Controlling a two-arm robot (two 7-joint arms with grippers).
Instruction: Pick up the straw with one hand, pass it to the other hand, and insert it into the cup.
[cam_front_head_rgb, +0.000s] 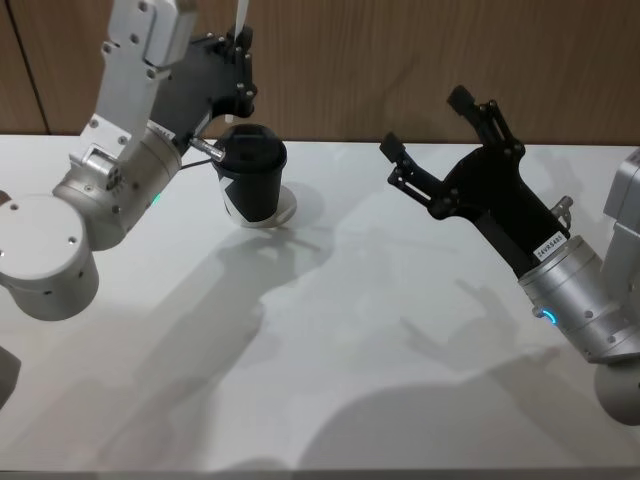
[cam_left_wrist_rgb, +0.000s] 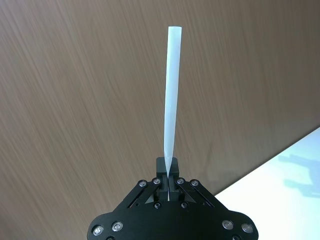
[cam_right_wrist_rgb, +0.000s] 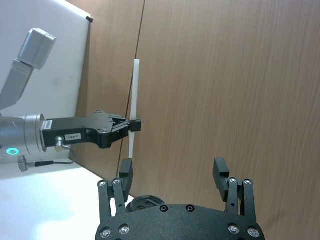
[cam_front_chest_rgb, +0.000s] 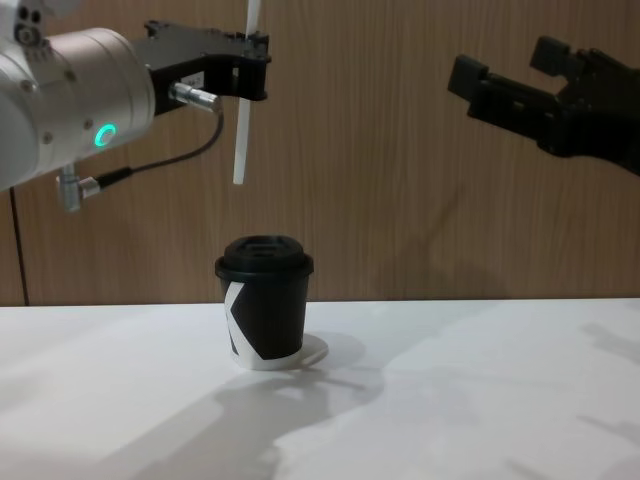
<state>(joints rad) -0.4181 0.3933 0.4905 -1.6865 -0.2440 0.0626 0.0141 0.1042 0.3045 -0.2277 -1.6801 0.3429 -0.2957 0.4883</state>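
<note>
The white straw hangs upright with my left gripper shut on it below its middle. Its lower end sits a short gap above the lid of the black cup, slightly left of the lid's centre. The cup stands upright on the table at the back left, below the left gripper. In the left wrist view the straw rises from the closed fingers of the left gripper. My right gripper is open and holds nothing, raised to the right of the cup. It faces the straw.
The white table stretches wide in front of and to the right of the cup. A wood-panelled wall stands close behind the cup. A black cable loops under the left wrist.
</note>
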